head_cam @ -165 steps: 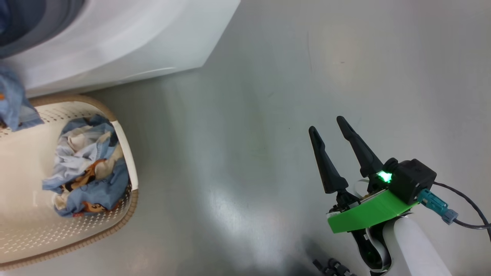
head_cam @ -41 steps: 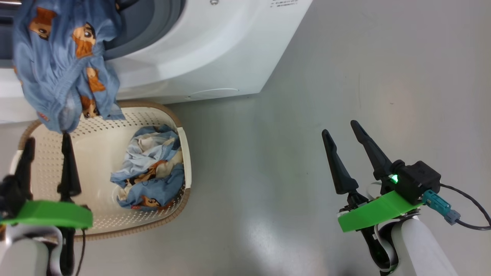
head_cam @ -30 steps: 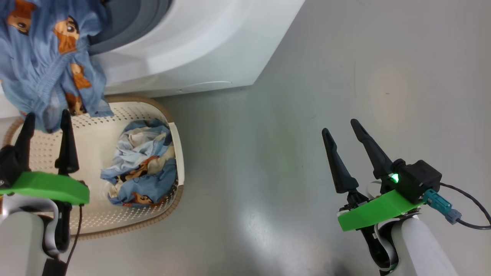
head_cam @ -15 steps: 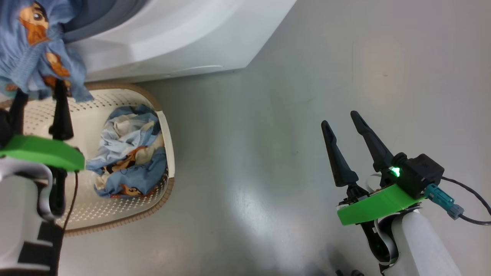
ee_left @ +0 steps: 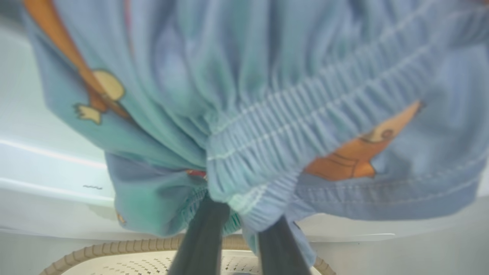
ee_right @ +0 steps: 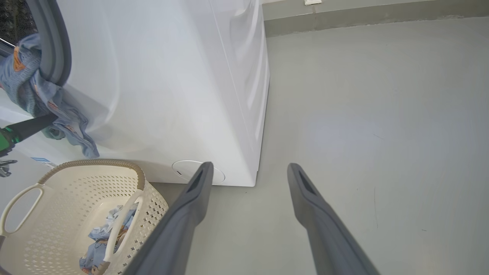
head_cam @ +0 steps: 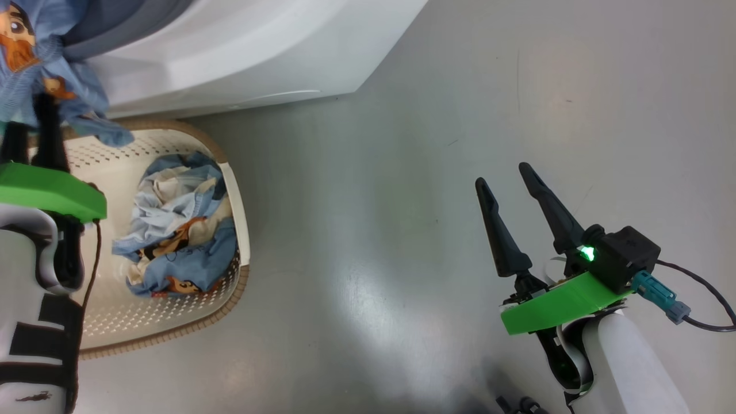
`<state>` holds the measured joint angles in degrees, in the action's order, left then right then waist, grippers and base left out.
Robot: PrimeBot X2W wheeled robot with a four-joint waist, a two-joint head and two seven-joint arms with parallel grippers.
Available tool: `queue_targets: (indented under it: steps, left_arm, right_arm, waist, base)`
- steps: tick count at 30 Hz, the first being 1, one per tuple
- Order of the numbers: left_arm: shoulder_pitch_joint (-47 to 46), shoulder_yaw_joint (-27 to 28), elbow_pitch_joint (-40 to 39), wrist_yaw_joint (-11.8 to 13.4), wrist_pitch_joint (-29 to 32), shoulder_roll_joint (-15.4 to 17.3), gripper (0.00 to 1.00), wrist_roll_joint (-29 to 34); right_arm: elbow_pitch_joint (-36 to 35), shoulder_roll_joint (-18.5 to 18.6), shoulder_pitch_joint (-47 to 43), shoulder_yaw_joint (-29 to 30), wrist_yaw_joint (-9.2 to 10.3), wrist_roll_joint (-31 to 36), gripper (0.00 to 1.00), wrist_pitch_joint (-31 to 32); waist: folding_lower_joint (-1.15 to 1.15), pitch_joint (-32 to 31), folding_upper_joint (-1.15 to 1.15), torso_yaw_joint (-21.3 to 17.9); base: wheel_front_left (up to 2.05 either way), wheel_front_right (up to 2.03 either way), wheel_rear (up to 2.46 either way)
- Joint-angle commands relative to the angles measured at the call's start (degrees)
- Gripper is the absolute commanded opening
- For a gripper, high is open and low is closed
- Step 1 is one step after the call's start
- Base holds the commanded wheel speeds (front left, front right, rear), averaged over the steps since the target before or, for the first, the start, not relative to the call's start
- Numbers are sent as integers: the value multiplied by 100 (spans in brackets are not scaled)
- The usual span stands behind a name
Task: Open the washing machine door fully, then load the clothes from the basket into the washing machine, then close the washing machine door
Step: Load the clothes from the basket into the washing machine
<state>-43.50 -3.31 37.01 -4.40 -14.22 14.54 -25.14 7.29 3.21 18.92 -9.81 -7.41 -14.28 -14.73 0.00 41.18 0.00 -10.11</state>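
A blue fox-print garment (head_cam: 75, 98) hangs out of the washing machine (head_cam: 259, 46) opening, over the grey rubber ring (ee_right: 53, 46). My left gripper (head_cam: 31, 103) reaches up into its hem, the fingers drawn close with bunched fabric (ee_left: 267, 95) pinched between them; the tips are hidden by cloth. The cream basket (head_cam: 230, 293) stands below on the floor and holds more crumpled blue and cream clothes (head_cam: 172, 230). My right gripper (head_cam: 502, 176) hovers open over bare floor, far right of the basket. The washing machine door is out of view.
Grey floor (head_cam: 374, 201) stretches from the basket to my right arm. The machine's white front has a round cover (ee_right: 198, 172) low down, just behind the basket rim (ee_right: 91, 163). A wall base (ee_right: 363, 15) runs along the far side.
My left gripper has come down to the hanging garment's hem, and its fingers have drawn together on the cloth. The head camera has shifted; the right gripper stays open.
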Motion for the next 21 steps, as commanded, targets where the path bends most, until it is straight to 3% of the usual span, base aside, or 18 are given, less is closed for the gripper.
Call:
queue_targets:
  steps: [1,14,21]
  left_arm:
    - [-89,168,-50,-28,-70,227,0,15]
    - [745,296,-762,-65,-77,-31,0,396]
    - [1139,453,-1378,-40,-77,24,0,437]
  right_arm:
    - [-85,-34,-112,-92,-8,-50,100,-27]
    - [27,-34,-203,21,-8,-15,100,-27]
    - [76,-34,-275,-4,-8,-32,100,-27]
  waist:
    - [0,-25,0,13]
    - [0,-469,0,340]
    - [0,-669,0,409]
  base:
    - [0,0,0]
    - [0,0,0]
    - [0,0,0]
